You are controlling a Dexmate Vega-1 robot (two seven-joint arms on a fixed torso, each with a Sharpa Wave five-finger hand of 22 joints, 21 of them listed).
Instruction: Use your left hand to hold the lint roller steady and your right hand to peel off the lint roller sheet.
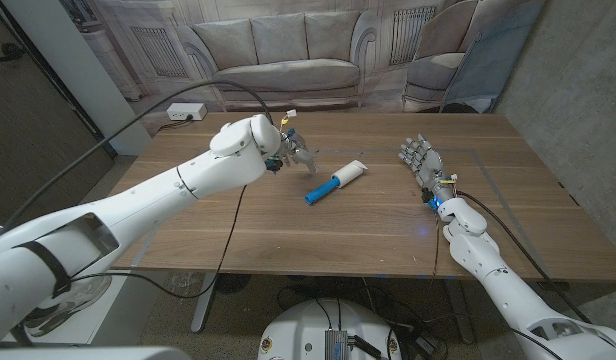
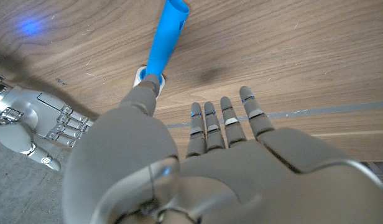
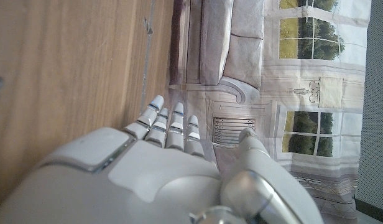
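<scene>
Wooden counter (image 1: 288,225): lint roller (image 1: 335,183) lies loose between spread, empty left hand (image 1: 296,152) and right hand (image 1: 420,160); likely rolls if nudged.

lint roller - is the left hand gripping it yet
No, in the head view the lint roller lies alone on the table, with the left hand open beside it and not touching it.

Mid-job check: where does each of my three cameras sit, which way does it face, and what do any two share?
Head view: on the robot's head, looking down at the wooden table; both arms, left hand, right hand, blue-handled white lint roller.
Left wrist view: along the left hand's palm toward the lint roller; right hand too.
Right wrist view: along the right hand's palm, past the table to a printed sofa backdrop.
Head and left wrist views share the roller and both hands.
</scene>
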